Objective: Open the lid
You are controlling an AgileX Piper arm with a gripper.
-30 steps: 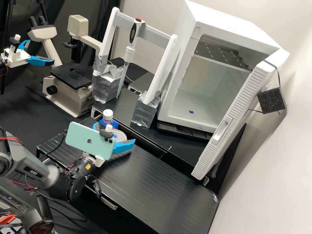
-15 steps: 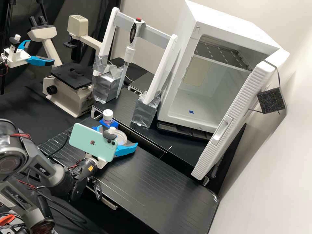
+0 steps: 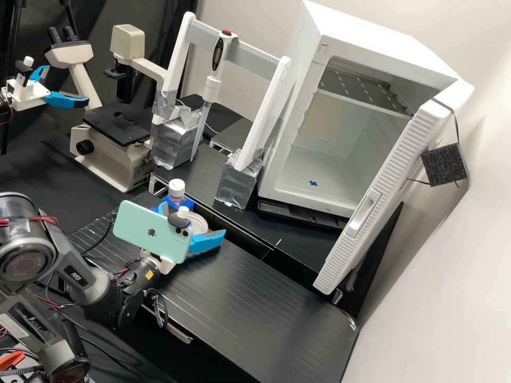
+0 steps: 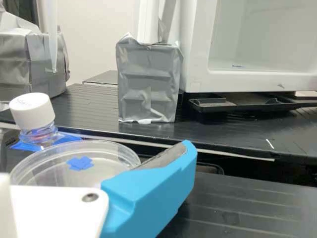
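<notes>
A round clear dish with a lid (image 3: 199,224) rests on the black bench, and my gripper (image 3: 192,218) is closed around it, one blue finger on the near right side and the other towards the bottle, partly behind the phone. In the wrist view, a blue cross marks the clear lid (image 4: 111,168). There the gripper (image 4: 94,161) has one blue finger close beside the rim. The mount and phone cover part of the dish.
A white-capped bottle (image 3: 176,189) in a blue holder stands just behind the dish. Further back are a pipette stand (image 3: 238,183) with silver-wrapped feet, a microscope (image 3: 109,151) and an open white incubator (image 3: 298,186). A raised bench edge runs behind the dish.
Over the last second the gripper has shifted slightly right in the high view, with the arm's near joints swinging too. It has barely moved since the middle frame; the dish looks unmoved.
</notes>
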